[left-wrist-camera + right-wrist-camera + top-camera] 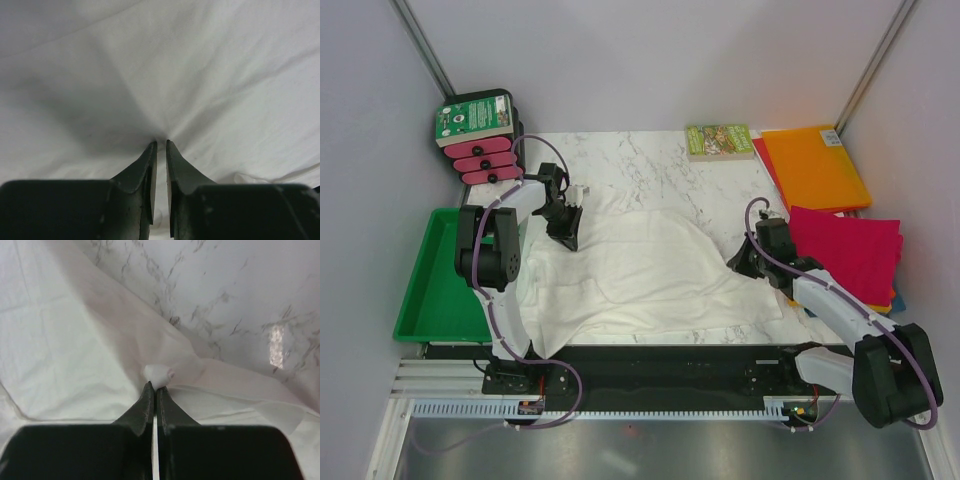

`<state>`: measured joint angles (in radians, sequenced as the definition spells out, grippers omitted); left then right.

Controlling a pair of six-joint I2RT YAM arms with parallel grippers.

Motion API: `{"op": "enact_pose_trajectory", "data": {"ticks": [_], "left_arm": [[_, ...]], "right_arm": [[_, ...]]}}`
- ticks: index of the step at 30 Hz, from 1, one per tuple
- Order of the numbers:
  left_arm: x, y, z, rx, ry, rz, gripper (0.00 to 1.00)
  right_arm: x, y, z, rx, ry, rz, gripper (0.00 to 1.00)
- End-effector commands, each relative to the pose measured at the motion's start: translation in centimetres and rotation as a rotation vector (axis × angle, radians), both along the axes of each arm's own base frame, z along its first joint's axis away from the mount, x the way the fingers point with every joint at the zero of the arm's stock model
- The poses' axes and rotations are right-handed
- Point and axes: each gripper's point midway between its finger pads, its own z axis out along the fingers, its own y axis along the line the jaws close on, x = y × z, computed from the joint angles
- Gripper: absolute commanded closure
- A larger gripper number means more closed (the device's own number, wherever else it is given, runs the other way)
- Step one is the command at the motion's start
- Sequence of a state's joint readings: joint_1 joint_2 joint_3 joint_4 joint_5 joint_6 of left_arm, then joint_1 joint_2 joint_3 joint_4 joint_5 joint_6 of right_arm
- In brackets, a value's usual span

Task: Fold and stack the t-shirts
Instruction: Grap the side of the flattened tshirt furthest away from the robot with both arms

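A thin white t-shirt (650, 270) lies spread and wrinkled across the middle of the marble table (650, 165). My left gripper (565, 228) is on the shirt's left part. In the left wrist view its jaws (161, 142) pinch the white cloth (200, 65), and creases run out from the tips. My right gripper (740, 262) is at the shirt's right edge. It is shut (156, 386) on a small nub of the white cloth (75, 350). A flat orange sheet and a folded magenta t-shirt (848, 250) lie at the right.
A small green-covered book (718, 140) lies at the table's far edge. A green tray (430, 290) sits left of the table. A green and pink box (478, 135) stands at the far left corner. Grey walls close in both sides.
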<state>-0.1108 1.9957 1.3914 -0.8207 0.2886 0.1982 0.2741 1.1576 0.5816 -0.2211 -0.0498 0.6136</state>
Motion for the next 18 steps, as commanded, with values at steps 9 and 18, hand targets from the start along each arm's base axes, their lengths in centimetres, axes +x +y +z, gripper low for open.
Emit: {"op": "enact_pose_trajectory", "data": {"ticks": [9, 18], "left_arm": [[-0.6, 0.2, -0.6, 0.019, 0.021, 0.01, 0.8], [-1.1, 0.2, -0.9, 0.014, 0.037, 0.008, 0.8]], "right_arm": [[-8.1, 1.4, -2.6, 0.026, 0.242, -0.014, 1.0], [-8.4, 0.0, -2.4, -0.061, 0.241, -0.069, 0.53]]}}
